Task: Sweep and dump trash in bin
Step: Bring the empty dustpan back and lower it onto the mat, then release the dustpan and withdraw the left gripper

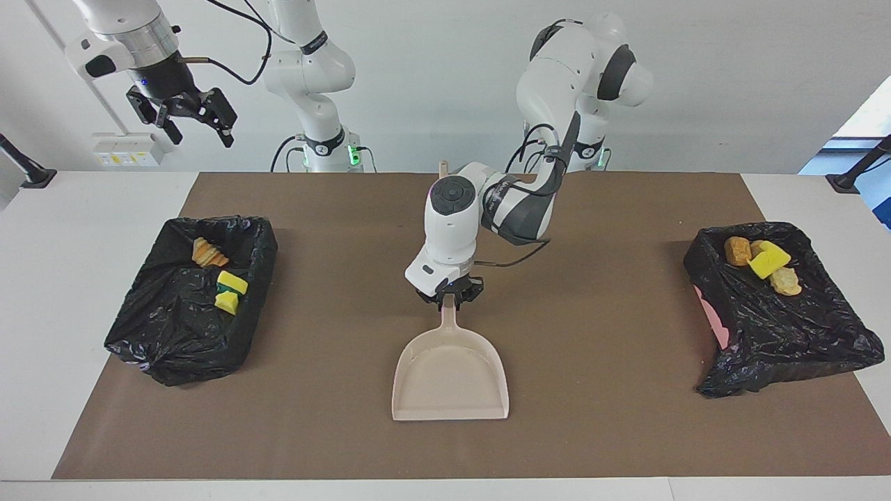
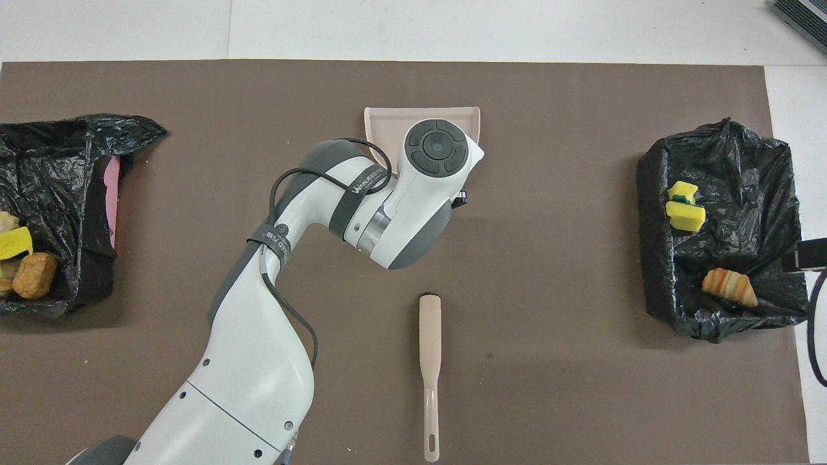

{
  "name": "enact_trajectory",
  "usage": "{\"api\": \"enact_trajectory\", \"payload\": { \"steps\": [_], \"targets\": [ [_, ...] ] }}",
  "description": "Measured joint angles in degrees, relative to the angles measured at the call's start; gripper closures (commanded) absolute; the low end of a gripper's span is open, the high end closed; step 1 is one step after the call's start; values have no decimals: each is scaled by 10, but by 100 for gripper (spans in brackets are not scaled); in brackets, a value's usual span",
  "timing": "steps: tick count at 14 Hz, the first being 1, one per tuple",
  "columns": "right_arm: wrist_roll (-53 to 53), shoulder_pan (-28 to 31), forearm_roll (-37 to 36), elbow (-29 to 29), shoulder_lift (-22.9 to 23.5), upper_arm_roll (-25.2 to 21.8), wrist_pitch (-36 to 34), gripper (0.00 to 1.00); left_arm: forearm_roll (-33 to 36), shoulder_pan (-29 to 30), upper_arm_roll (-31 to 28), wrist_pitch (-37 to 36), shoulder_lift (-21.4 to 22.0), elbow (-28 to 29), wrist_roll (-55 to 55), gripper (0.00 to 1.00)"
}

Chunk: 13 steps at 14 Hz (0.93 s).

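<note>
While the left gripper point(image 1: 451, 296) is letting go of the handle of the beige dustpan point(image 1: 451, 376) at mid-mat, the trash point(image 1: 762, 263) is seen lying in two black-lined bins point(image 1: 191, 306), the brush point(image 2: 429, 368) nearer the robots, and the right gripper point(image 1: 186, 111) is held open, waiting above its end.

- Facing view: high camera across the table point(image 1: 42, 278), facing the robots, set well back.
- Overhead view: steep downward look from above the robots' end.
- Shared: brown mat point(image 2: 555, 258) edge to edge.
</note>
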State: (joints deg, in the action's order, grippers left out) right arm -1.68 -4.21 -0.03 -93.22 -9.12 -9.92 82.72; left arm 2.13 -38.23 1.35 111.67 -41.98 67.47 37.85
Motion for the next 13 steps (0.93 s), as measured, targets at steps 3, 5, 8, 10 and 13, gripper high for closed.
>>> {"api": "enact_trajectory", "payload": {
  "steps": [3,5,8,10,13],
  "targets": [
    [0,-2,0,0,0,0,0,0,1,6,-4,0,44,24,-10,0],
    [0,-4,0,0,0,0,0,0,1,22,-7,-4,109,74,-29,0],
    [0,-8,0,0,0,0,0,0,1,63,-8,-21,245,178,-79,0],
    [0,-8,0,0,0,0,0,0,1,95,-9,-60,328,236,-133,0],
    [0,-8,0,0,0,0,0,0,1,137,-11,-120,404,263,-217,0]
  ]
}}
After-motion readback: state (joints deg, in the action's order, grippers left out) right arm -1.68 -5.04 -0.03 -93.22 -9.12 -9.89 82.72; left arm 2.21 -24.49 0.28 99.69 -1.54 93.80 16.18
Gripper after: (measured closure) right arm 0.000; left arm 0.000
